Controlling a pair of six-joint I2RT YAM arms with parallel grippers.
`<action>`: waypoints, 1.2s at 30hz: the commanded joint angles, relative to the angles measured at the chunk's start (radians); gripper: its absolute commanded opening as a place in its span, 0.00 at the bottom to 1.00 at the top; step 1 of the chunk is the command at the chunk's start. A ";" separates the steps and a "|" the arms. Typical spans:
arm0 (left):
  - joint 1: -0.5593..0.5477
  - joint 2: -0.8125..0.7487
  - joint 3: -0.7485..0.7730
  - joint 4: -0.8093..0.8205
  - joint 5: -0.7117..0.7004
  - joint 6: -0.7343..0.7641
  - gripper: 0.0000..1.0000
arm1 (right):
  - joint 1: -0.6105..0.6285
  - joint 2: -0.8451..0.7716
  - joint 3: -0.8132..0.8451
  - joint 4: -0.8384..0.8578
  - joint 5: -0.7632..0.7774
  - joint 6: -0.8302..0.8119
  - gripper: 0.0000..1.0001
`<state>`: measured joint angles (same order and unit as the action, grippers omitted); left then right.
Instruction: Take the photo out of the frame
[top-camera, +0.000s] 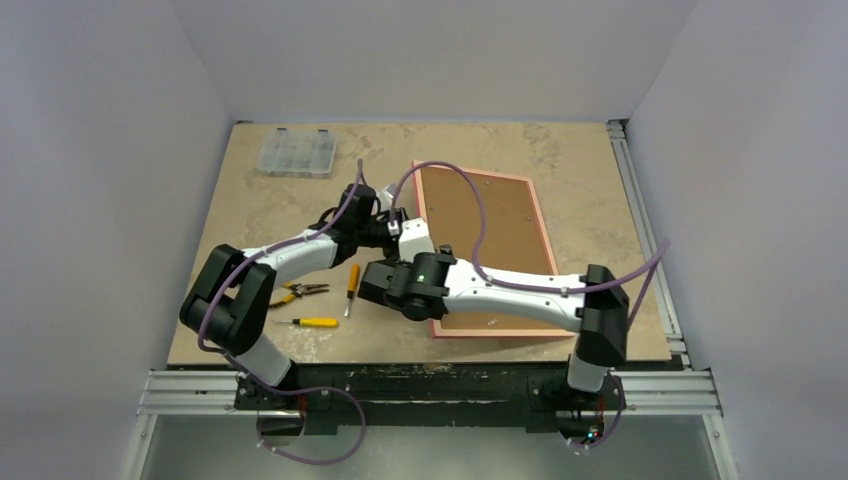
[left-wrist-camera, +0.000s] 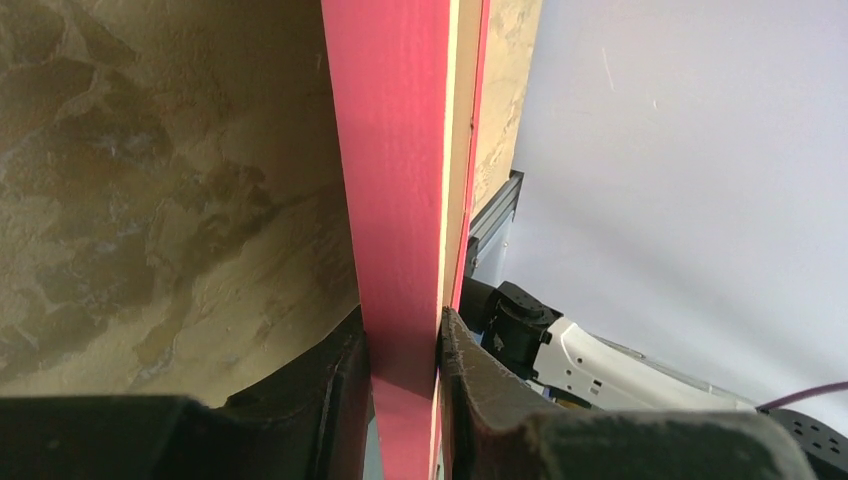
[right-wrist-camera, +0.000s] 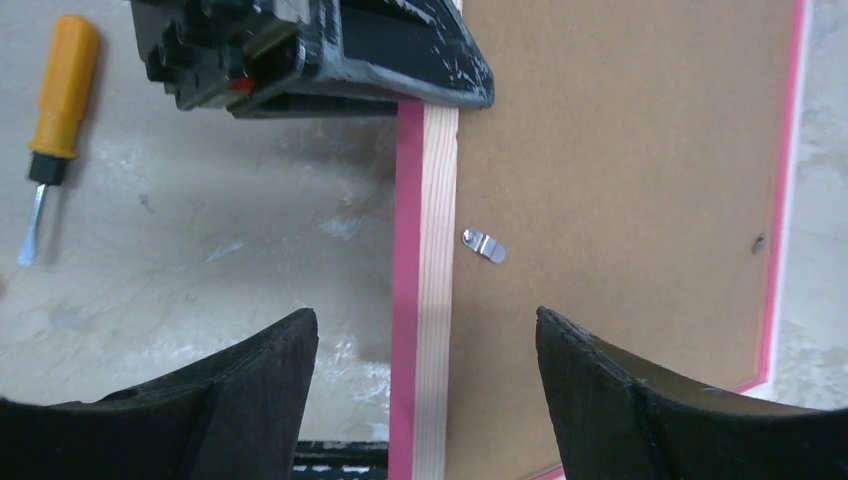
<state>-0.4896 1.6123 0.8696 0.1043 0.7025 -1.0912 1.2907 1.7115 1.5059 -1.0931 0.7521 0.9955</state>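
Observation:
The pink frame (top-camera: 500, 332) is face down, its left side held up off the table. The photo's brown board back (top-camera: 480, 225) fills it; the printed side is hidden. My left gripper (top-camera: 396, 226) is shut on the frame's left rail, and in the left wrist view the pink rail (left-wrist-camera: 395, 150) runs up from between the left gripper's (left-wrist-camera: 405, 350) fingers. My right gripper (top-camera: 377, 284) is open and empty just above the same rail, nearer to me. In the right wrist view the right gripper (right-wrist-camera: 427, 325) straddles the rail (right-wrist-camera: 425, 300) beside the board (right-wrist-camera: 620, 180) and a small metal clip (right-wrist-camera: 483, 245).
A clear organiser box (top-camera: 295, 152) sits at the far left. Pliers (top-camera: 300, 291) and two screwdrivers, one orange-handled and one yellow-handled, lie left of the frame; one also shows in the right wrist view (right-wrist-camera: 55, 110). Rails border the table's right edge (top-camera: 640, 220).

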 joint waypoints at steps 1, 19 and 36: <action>-0.010 -0.071 0.055 0.014 0.027 0.053 0.00 | 0.017 0.145 0.190 -0.298 0.146 0.109 0.77; -0.010 -0.109 0.054 0.000 0.029 0.050 0.00 | 0.032 0.366 0.294 -0.425 0.240 0.181 0.56; -0.010 -0.115 0.050 -0.005 0.022 0.046 0.00 | 0.012 0.376 0.218 -0.425 0.270 0.217 0.48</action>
<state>-0.4942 1.5574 0.8753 0.0307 0.6899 -1.0756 1.3098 2.0842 1.7275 -1.4960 0.9611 1.1755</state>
